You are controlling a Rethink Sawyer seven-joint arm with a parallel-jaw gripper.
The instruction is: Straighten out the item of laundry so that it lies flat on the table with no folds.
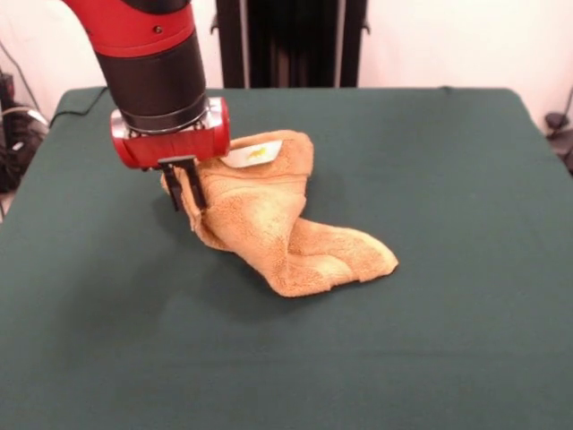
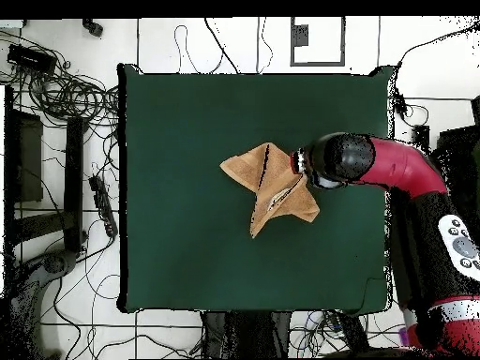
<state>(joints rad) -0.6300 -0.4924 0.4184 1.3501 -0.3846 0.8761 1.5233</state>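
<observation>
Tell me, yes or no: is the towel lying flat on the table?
No. The towel is bunched and folded, one side lifted off the table at the gripper.

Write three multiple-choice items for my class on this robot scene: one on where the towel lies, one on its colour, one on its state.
1. Where on the table is the towel?
A. near the middle
B. hanging off an edge
C. in a corner

2. What colour is the towel?
A. white
B. orange-tan
C. blue

3. How does the towel lie?
A. flat and smooth
B. neatly rolled
C. bunched, with folds

Answers:
1 A: the overhead view shows green cloth on all sides of it.
2 B: the terry is orange-tan, with a small white label.
3 C: one side is raised at the gripper, and a fold trails away.
</observation>
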